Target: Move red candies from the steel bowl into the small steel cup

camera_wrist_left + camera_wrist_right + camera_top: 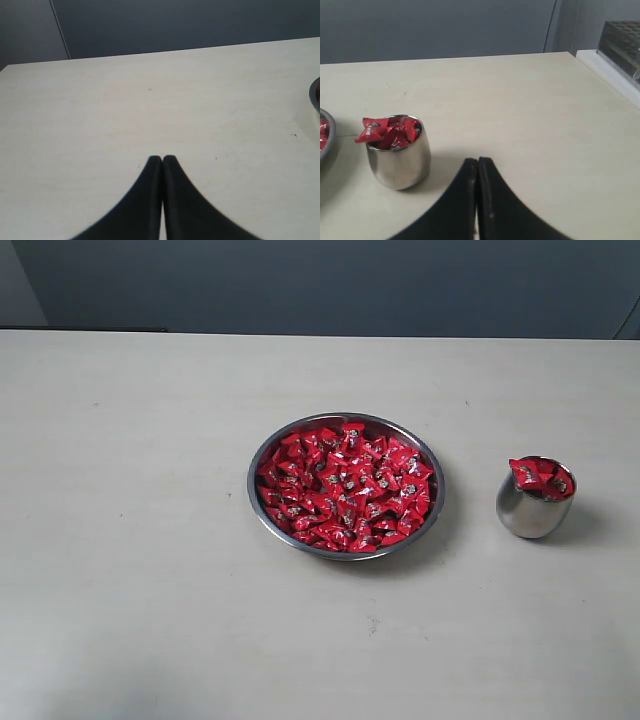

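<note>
The bowl (251,480) sits mid-table, packed with candies (345,485). The cup (530,515) stands apart from it at its 3 o'clock, upright and heaped to the brim. One candy (370,130) hangs over the cup's rim on the bowl side.

Neither arm shows from the exterior view. The left tool (162,159) is pressed shut on nothing and hangs over bare table (130,540). The right tool (478,161) is likewise closed and empty, near the cup but not touching it.

I judge the cup has little room left, so any further candy needs care. The right tool is the nearer one. It should open only a little and come down on the bowl's 3 o'clock side, pinching a single top candy by its wrapper. It should then release low over the cup's middle, so nothing knocks the overhanging candy off. It should also clear the cup's wall, since a light cup like that would likely tip or slide.
</note>
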You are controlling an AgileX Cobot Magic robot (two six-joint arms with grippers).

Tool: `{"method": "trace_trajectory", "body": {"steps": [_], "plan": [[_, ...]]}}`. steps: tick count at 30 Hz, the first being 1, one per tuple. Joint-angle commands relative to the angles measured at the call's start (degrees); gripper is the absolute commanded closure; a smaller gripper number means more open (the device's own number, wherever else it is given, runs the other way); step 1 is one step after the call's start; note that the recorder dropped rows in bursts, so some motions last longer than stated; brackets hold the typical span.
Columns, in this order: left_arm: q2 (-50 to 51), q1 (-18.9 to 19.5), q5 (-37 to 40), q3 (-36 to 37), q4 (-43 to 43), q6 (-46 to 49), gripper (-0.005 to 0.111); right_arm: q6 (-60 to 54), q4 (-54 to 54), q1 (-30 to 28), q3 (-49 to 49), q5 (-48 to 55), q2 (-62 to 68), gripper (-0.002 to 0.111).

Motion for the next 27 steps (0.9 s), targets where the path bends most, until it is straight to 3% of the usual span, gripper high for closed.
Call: {"method": "trace_trajectory", "body": {"steps": [1,27], "plan": [[-0.3,0.0,-0.5,0.1,0.1,-0.1,0.106,-0.3,-0.3,-0.3,0.3,-0.4,-0.3,0.109],[-0.3,0.0,-0.5,0.1,0.1,-0.1,0.106,-0.3,1.1,-0.3,0.3,-0.4,-0.3,0.109]]}}
